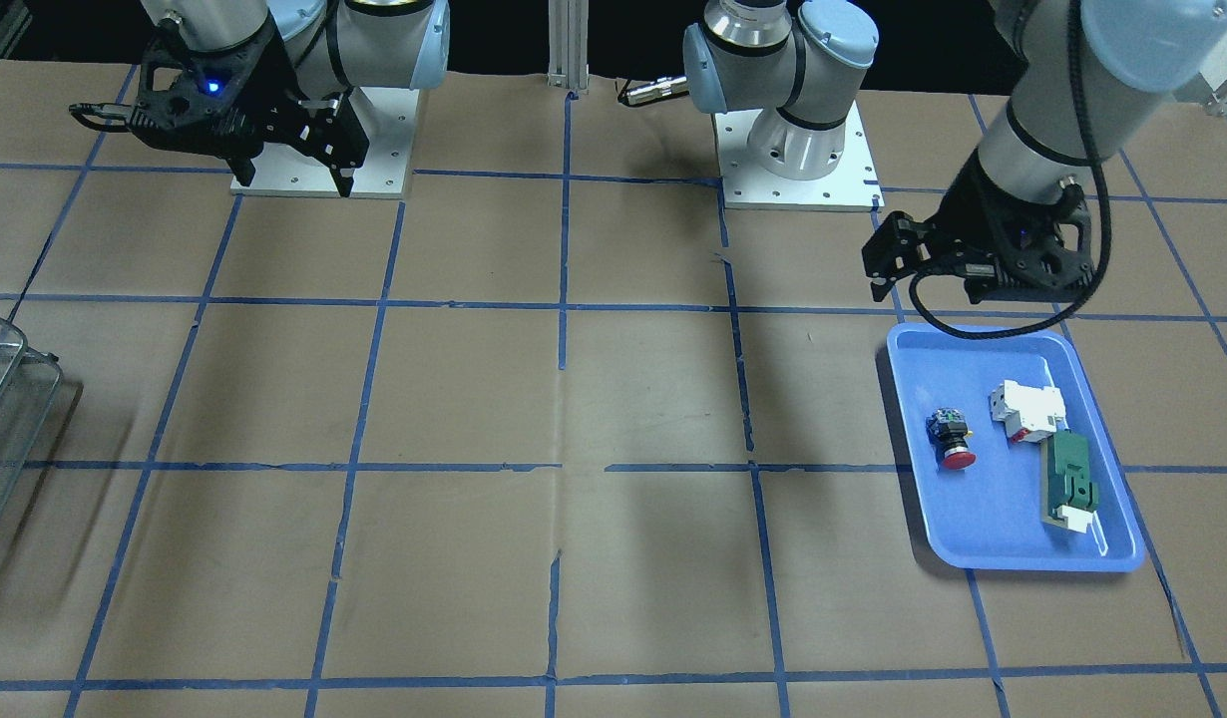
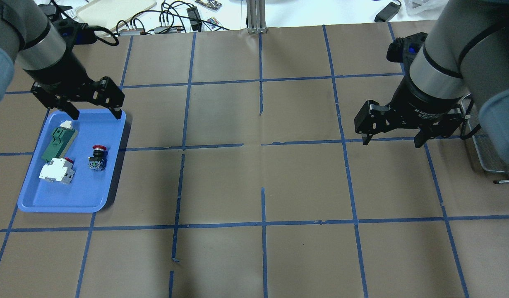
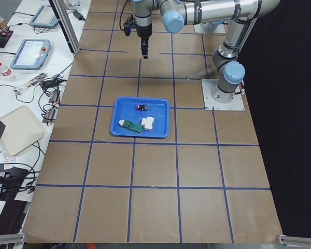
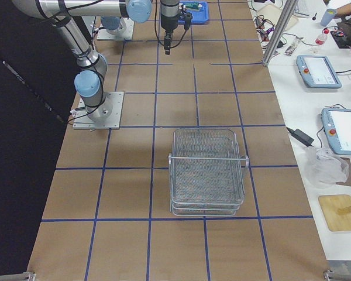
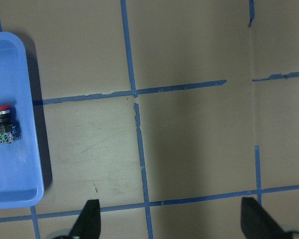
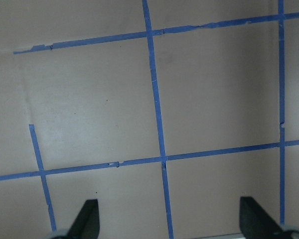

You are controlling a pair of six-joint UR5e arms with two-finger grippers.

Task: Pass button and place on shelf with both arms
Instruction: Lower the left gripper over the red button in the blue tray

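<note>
The left gripper (image 2: 96, 115) hangs raised above the table with its fingers spread wide and nothing between them. Its wrist camera looks down on bare brown paper, with the blue tray (image 2: 72, 205) at the edge of that view. The button (image 2: 97, 157) lies on its side in the tray, red cap pointing away from the robot's base. It touches neither a white block with a red spot (image 2: 56, 171) nor a green-and-white part (image 2: 59, 138), which sit beside it towards the tray's outer long edge.

The right gripper (image 2: 391, 142) is also raised and spread apart, holding nothing, over the blue-taped table (image 2: 262, 178). The shelf (image 4: 207, 172) – a wire-mesh rack – stands on the table at the robot's right end, well apart from the tray and button.
</note>
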